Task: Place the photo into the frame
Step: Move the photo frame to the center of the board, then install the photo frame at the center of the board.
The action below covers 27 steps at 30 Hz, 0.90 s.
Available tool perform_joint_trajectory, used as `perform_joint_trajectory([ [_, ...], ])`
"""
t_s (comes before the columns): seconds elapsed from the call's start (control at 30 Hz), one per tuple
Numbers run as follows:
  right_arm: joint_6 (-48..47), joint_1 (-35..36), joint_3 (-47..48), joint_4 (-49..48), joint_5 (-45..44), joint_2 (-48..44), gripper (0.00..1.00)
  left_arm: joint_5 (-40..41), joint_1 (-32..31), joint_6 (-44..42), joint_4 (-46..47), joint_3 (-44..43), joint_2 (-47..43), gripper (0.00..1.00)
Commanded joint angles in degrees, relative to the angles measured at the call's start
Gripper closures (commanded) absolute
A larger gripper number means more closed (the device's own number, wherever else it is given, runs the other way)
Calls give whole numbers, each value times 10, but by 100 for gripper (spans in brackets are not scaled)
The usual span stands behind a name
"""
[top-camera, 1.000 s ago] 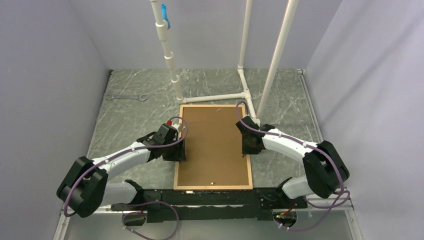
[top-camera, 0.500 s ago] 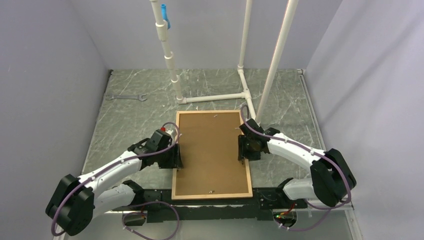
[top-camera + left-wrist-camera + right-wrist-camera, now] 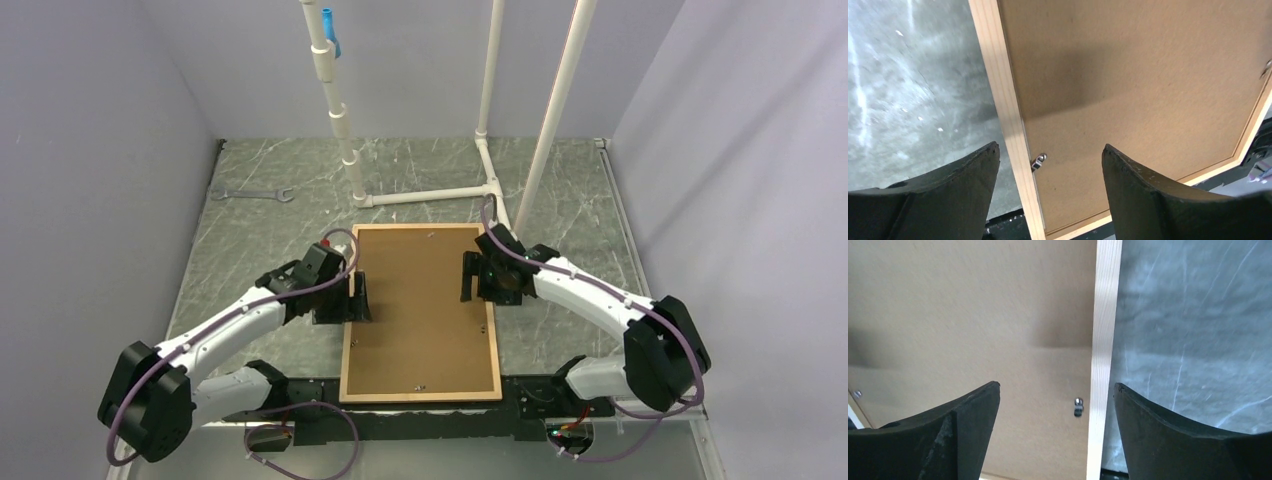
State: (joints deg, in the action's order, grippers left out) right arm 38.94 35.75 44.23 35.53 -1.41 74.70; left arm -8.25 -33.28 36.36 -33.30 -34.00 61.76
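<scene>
The frame (image 3: 1007, 100) lies back-up on the table (image 3: 260, 240), its opening filled by the brown backing panel (image 3: 420, 300). Over the last second it has slid from just beside the crossbar of the white pipe structure (image 3: 430, 196) toward the arm bases; its near edge now reaches the dark rail at the table's front, and it sits slightly skewed. Both arms came back with it, one at each long side. The left end effector (image 3: 1049, 147) is now released, its fingers spread wide and straddling the left wooden strip from above, with bare table under one finger and backing under the other. The right end effector (image 3: 1056, 385) is released in the same way over the right strip. Neither grips anything, and from the wrist views both seem to hover clear of the wood, though contact cannot be ruled out. A small metal turn clip (image 3: 1038, 161) shows beside the left strip and another (image 3: 1078, 406) beside the right. The photo appears in no view, so whether it lies under the backing cannot be told. The pull probably served to bring the frame within easier reach; with the backing seated, the likely remaining work is at the clips, whose positions are too small to read, or, if the photo is not inside, lifting the panel out.
</scene>
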Motion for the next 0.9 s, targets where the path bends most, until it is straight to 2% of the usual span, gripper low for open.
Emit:
perform_joint_trajectory([
  [0.0,-11,-11,64,-9,-62,36,14,14,49,-38,-1,-50,26,21],
  [0.17,-9,-20,99,-33,-85,92,14,-12,126,-78,41,-79,73,22],
  [0.3,-8,-26,122,-45,-103,124,13,-19,159,-101,74,-114,122,23],
  [0.53,-5,-76,136,-75,-75,160,9,-11,169,-123,124,-178,235,25],
  [0.87,-30,-127,135,-74,-43,154,8,-19,166,-159,141,-223,334,40],
])
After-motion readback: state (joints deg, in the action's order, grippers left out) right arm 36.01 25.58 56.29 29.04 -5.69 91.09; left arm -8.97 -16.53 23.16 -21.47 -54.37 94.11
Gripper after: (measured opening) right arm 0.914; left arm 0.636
